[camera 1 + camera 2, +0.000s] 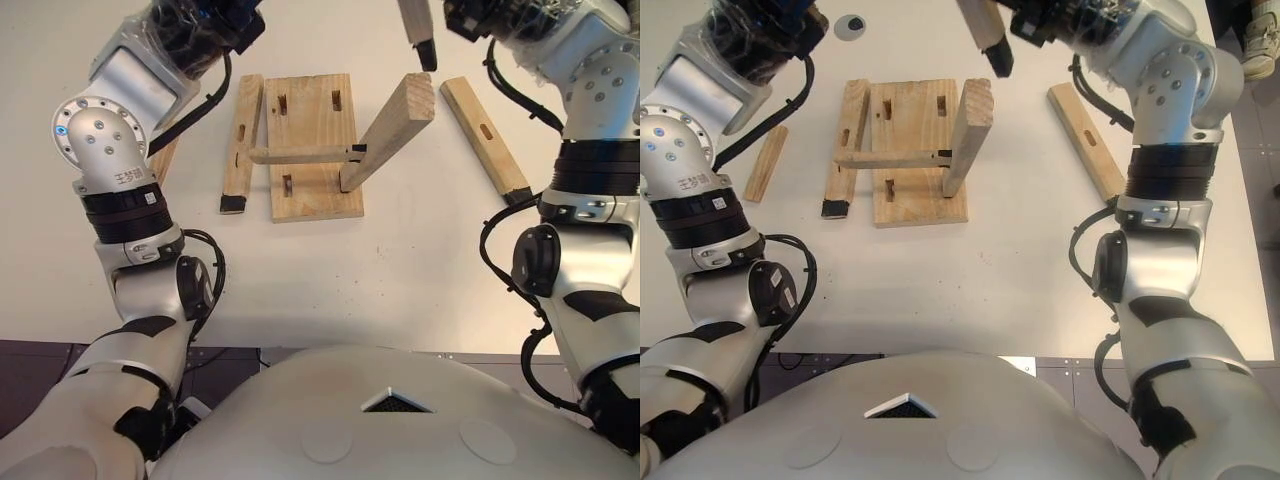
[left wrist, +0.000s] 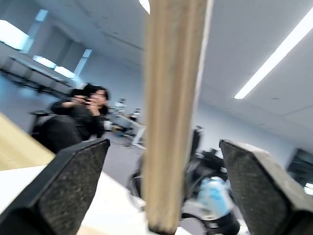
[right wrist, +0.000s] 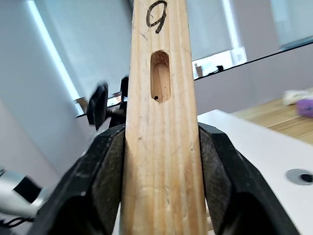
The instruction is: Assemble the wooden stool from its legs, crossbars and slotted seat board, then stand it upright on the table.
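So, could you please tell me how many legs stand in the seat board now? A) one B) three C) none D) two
A: only the standing leg is set in the seat board, a crossbar meeting its side; the left flat leg and the right flat leg lie on the table beside it.

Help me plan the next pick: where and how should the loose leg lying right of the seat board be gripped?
Probably mid-length, from straight above, pinching across its two long sides. The leg lies flat and alone on the table, slot up, with bare surface on both sides.
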`<move>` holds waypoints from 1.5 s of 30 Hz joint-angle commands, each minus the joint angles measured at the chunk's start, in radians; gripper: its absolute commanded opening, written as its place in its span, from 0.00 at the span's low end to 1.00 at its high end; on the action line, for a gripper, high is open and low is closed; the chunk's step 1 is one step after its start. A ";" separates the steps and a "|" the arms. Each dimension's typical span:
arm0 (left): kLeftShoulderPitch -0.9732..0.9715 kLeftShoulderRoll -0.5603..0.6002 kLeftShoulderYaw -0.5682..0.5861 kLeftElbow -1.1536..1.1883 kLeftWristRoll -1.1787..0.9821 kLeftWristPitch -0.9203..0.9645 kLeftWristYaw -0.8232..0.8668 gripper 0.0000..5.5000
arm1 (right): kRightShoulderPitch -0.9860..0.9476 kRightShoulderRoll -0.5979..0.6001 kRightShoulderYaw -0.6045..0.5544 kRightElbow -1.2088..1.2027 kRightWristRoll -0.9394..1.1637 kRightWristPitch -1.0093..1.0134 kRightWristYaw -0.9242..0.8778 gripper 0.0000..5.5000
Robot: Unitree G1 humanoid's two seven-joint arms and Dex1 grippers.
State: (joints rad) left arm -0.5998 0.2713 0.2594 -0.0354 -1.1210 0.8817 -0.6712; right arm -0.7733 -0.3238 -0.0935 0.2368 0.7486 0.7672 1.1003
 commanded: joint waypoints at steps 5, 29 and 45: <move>-0.017 0.014 -0.013 -0.024 -0.074 0.057 -0.019 0.72 | -0.024 -0.010 0.056 -0.029 0.010 0.048 0.067 0.37; 0.106 0.154 -0.015 0.099 0.236 -0.266 -0.271 0.37 | -0.075 -0.039 0.070 0.097 -0.171 -0.170 0.014 0.61; 0.442 0.320 -0.081 0.257 0.484 -0.507 -0.623 0.37 | -0.052 -0.099 -0.024 0.267 -0.286 -0.338 -0.079 0.61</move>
State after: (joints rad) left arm -0.1838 0.5562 0.2183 0.2020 -0.7032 0.4032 -1.2675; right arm -0.8128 -0.4098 -0.1164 0.4950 0.4726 0.4398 1.0229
